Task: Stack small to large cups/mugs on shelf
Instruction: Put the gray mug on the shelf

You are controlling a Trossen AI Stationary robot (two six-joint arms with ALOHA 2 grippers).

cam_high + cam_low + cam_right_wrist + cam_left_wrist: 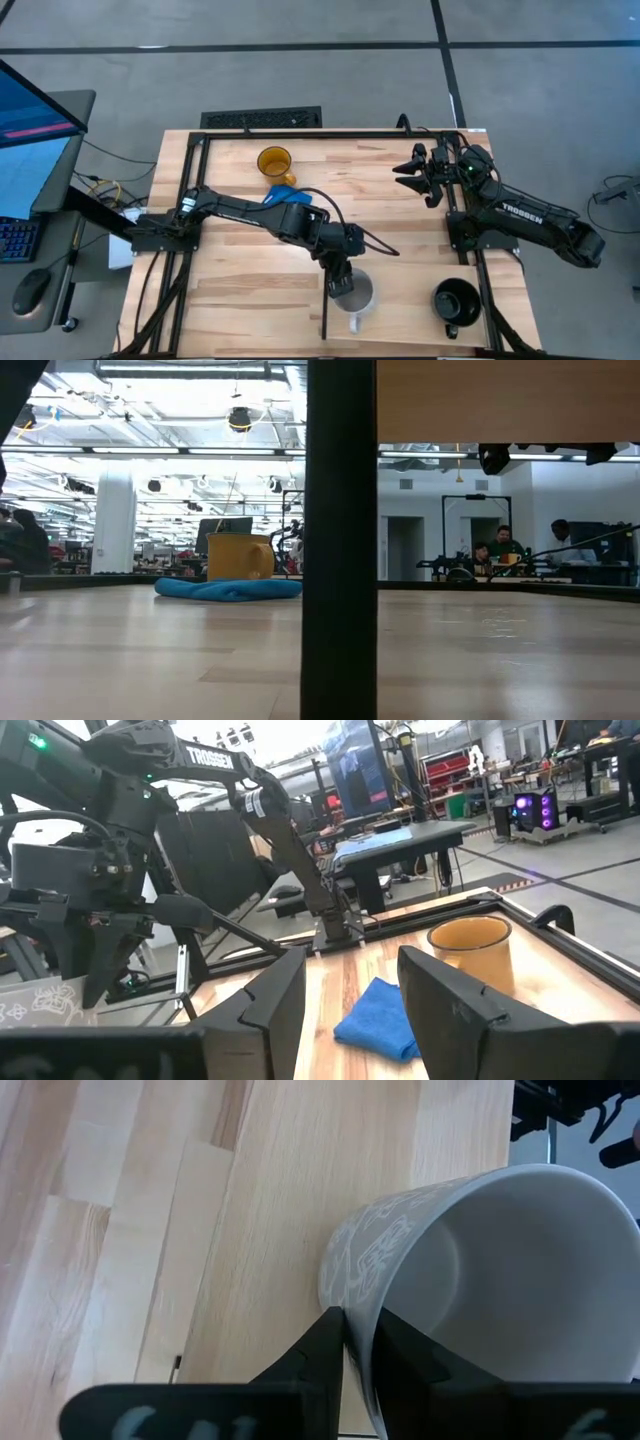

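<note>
The left hand (344, 283) pinched the rim of the pale grey-white patterned mug (355, 292) at the desk's six o'clock, while the right hand (418, 170) waited released at two o'clock.

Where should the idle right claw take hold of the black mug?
By the rim, from straight above. The black mug stands upright, mouth open, handle toward the table's near edge, so one finger inside and one outside the wall away from the handle should hold.
</note>
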